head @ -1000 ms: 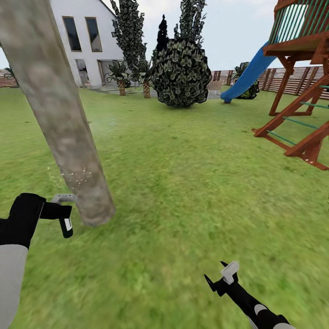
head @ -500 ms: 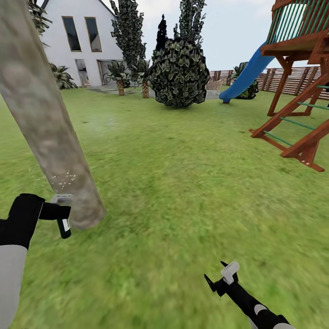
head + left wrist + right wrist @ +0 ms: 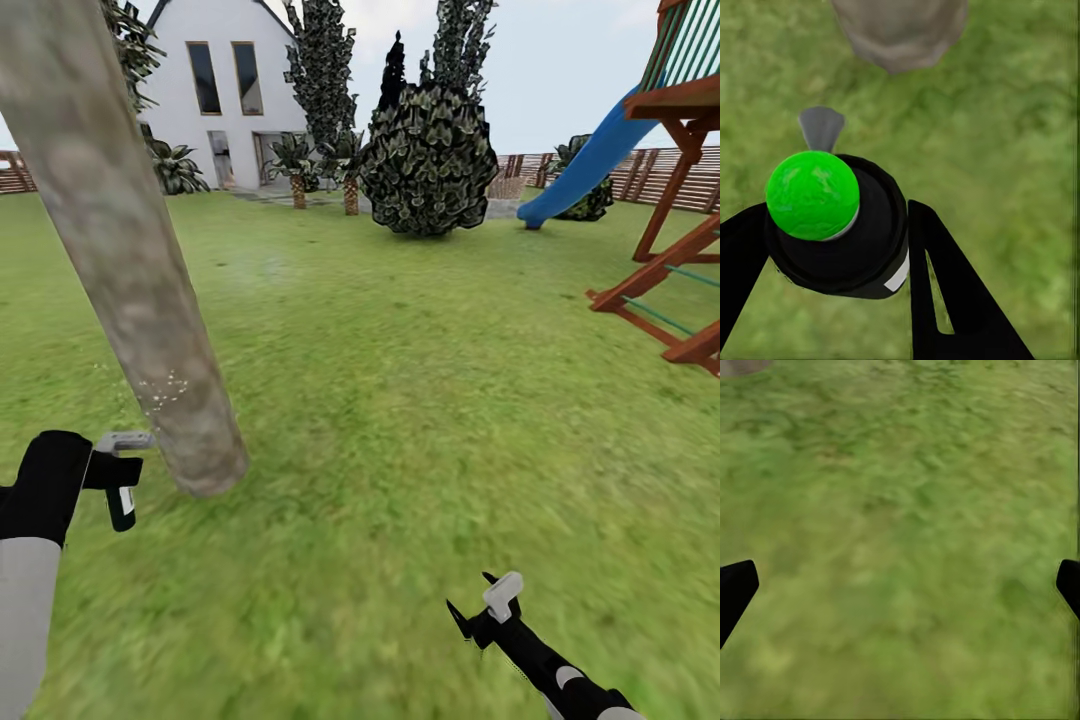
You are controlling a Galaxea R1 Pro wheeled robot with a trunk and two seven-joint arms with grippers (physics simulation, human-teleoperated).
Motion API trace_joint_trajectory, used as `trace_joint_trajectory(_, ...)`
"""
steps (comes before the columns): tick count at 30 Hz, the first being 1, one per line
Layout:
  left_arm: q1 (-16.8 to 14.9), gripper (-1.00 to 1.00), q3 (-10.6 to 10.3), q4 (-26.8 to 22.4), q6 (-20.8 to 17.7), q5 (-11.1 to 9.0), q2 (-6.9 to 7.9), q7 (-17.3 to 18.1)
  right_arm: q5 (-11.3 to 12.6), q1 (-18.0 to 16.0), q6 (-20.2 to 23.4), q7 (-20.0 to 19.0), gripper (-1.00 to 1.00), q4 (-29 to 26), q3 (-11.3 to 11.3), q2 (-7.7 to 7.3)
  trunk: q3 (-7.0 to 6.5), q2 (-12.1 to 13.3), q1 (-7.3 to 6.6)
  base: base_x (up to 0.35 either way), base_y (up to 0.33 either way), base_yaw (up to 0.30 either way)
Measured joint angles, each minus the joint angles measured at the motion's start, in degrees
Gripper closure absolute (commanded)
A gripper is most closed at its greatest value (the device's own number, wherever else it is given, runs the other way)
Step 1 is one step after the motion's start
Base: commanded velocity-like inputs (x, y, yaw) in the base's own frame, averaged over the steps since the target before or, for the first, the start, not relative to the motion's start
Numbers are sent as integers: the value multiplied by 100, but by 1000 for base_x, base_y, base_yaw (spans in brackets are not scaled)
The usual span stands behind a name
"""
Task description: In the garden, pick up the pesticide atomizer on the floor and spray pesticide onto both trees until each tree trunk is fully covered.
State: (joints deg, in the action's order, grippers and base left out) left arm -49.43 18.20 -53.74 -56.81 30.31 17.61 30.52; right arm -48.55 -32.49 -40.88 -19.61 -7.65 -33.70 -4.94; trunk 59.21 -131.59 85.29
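Observation:
In the head view the pale mottled tree trunk (image 3: 130, 270) leans up from its base in the lawn at the left. White spray specks dot its lower part. My left gripper (image 3: 118, 476) is shut on the pesticide atomizer (image 3: 121, 503), a small dark bottle whose grey nozzle points at the trunk from just beside it. The left wrist view shows the atomizer (image 3: 844, 251) with a green cap between the black fingers (image 3: 945, 292), and the trunk's base (image 3: 900, 30) beyond. My right gripper (image 3: 472, 597) hangs open over grass at the lower right, and the right wrist view shows the right gripper (image 3: 900, 585) with nothing between its fingers.
A round dark shrub (image 3: 430, 165) stands mid-lawn ahead, with a white house (image 3: 215, 95) and short palms behind. A wooden play frame (image 3: 680, 250) with a blue slide (image 3: 590, 165) fills the right side. A slat fence (image 3: 610, 175) runs along the back. Open grass lies between.
The whole picture has shifted right, so the camera has turned left. The left gripper holds the atomizer at the trunk's base as before; spray specks still show. The right arm is unchanged.

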Motion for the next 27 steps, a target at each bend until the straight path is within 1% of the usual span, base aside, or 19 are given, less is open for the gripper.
trace_joint_trajectory(4,0,100,-3,11,1,2,-1,-8,0,0,-7,5,-100,-1,0,1,0,0,1,151,-234,1)
trace_joint_trajectory(7,0,100,-2,20,2,2,-1,-20,0,0,-7,1,-100,-2,0,1,0,0,2,26,-268,0)
trace_joint_trajectory(10,1,100,9,325,25,-2,-1,-174,0,0,-7,0,-100,-1,0,1,0,0,2,2,-271,15)
trace_joint_trajectory(14,2,100,17,416,33,-10,1,-217,0,-1,-6,4,-100,1,0,2,0,0,2,13,-271,238)
trace_joint_trajectory(16,1,100,28,409,34,-9,7,-225,-1,-1,-6,4,-100,1,0,2,0,0,1,173,-211,275)
trace_joint_trajectory(19,1,100,29,388,37,-14,6,-530,0,-1,-5,5,-100,1,0,2,0,0,0,238,-178,238)
trace_joint_trajectory(22,0,100,31,415,35,-60,-7,-630,0,0,-1,0,-100,0,0,1,0,0,0,212,-191,18)
trace_joint_trajectory(27,0,100,30,419,35,-61,-34,-632,0,7,-3,4,-100,0,0,1,0,0,2,21,-267,0)
